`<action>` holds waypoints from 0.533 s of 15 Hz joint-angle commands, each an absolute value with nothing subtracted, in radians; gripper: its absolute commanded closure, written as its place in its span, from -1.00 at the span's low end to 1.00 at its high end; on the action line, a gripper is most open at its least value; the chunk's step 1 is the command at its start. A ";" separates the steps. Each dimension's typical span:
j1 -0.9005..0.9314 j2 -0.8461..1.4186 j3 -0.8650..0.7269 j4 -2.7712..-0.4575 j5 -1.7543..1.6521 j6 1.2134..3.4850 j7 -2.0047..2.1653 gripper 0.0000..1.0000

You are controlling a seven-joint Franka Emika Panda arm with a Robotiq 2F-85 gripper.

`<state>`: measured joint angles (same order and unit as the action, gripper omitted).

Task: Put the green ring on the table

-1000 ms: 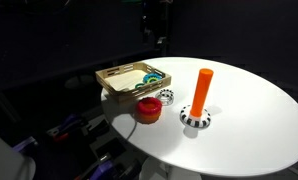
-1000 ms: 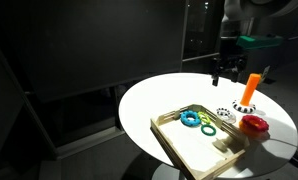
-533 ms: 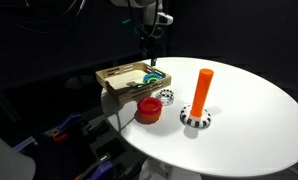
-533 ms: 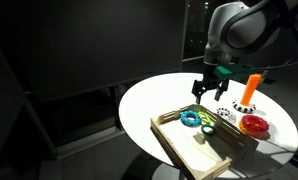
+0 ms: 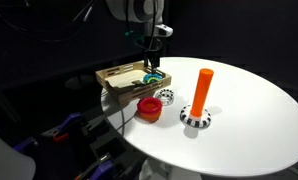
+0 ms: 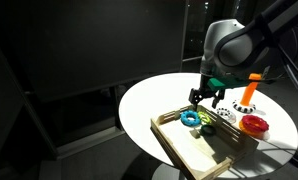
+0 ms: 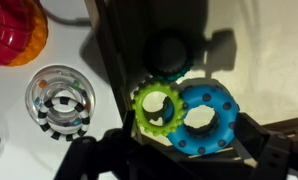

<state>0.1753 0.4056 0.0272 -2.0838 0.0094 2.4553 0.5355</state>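
The green ring (image 7: 159, 108) lies in the wooden tray (image 7: 274, 50), touching the blue ring (image 7: 207, 117) on its right. A dark teal ring (image 7: 172, 55) lies in shadow just beyond them. My gripper (image 7: 181, 152) is open and hangs low over the tray, with its dark fingers on either side of the green and blue rings and nothing held. In both exterior views the gripper (image 5: 152, 64) (image 6: 204, 97) is above the tray's end nearest the table's middle. The white round table (image 5: 254, 115) (image 6: 154, 100) carries the tray.
A thick red ring (image 5: 149, 107) (image 7: 14, 30) and a black-and-white striped ring (image 5: 166, 96) (image 7: 61, 100) lie on the table beside the tray (image 5: 119, 78). An orange peg (image 5: 202, 88) stands upright on a striped base (image 5: 195, 118).
The gripper has come down from high above the table to just over the rings in the tray. The rings have not moved.
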 commanded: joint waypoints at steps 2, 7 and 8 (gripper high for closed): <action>0.193 0.451 0.003 -2.046 0.020 2.459 0.568 -1.00; 0.199 0.494 0.003 -2.008 0.023 2.448 0.560 -1.00; 0.200 0.503 0.003 -1.999 0.023 2.446 0.558 -1.00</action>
